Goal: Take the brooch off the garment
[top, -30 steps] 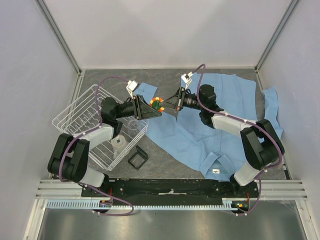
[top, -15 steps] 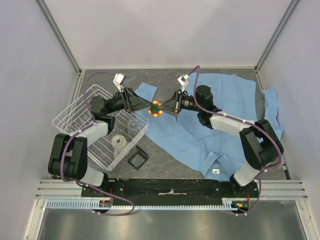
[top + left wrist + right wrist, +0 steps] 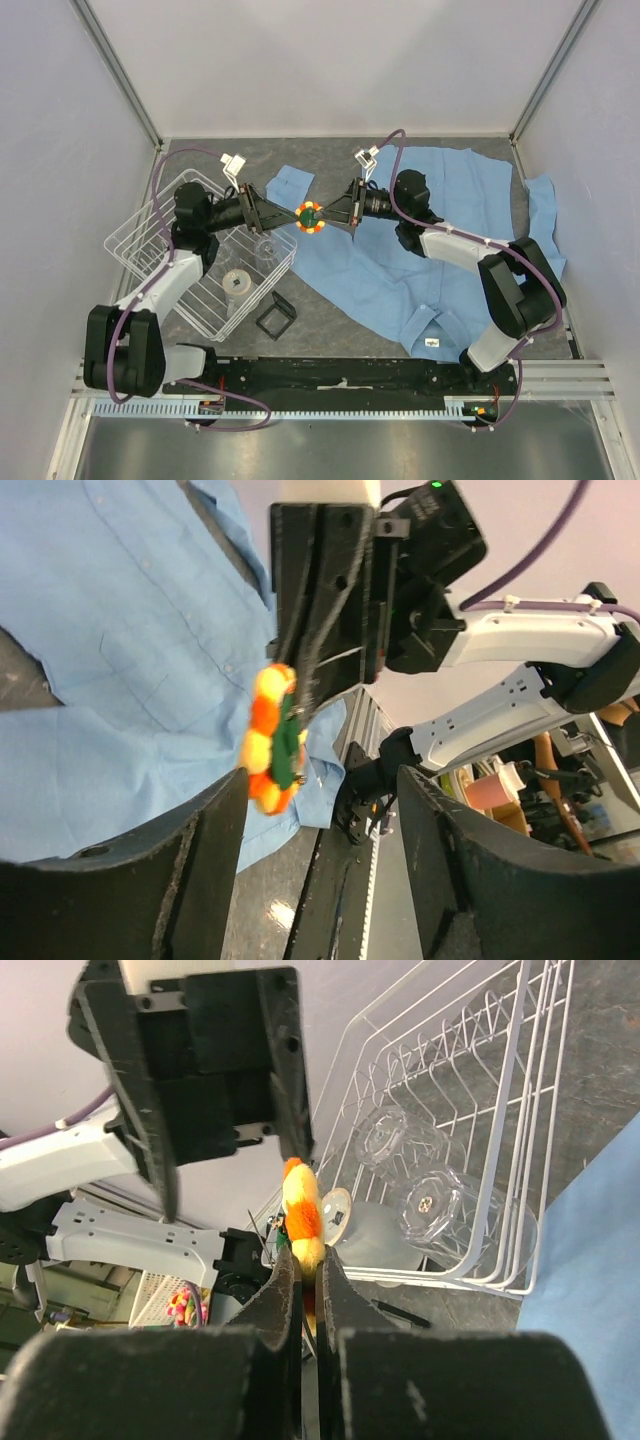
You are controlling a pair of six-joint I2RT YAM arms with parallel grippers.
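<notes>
The brooch (image 3: 310, 215), a small orange-yellow flower with a green back, is held in the air over the left edge of the light blue shirt (image 3: 440, 240). My right gripper (image 3: 319, 217) is shut on it; the right wrist view shows the brooch (image 3: 303, 1212) pinched edge-on between the fingertips of this gripper (image 3: 305, 1255). My left gripper (image 3: 290, 213) is open just left of the brooch, facing it. In the left wrist view the brooch (image 3: 272, 740) hangs ahead of my open left gripper (image 3: 320, 780), apart from both fingers, with the shirt (image 3: 120, 630) behind.
A white wire basket (image 3: 150, 225) stands at the left with clear glass pieces (image 3: 265, 247) and a round disc (image 3: 236, 282) in it; it also shows in the right wrist view (image 3: 480, 1110). A black square frame (image 3: 275, 313) lies by the basket's near corner.
My left arm has drawn back to the left and its elbow has swung outward. The brooch stays in my right gripper, which has stayed about in place.
</notes>
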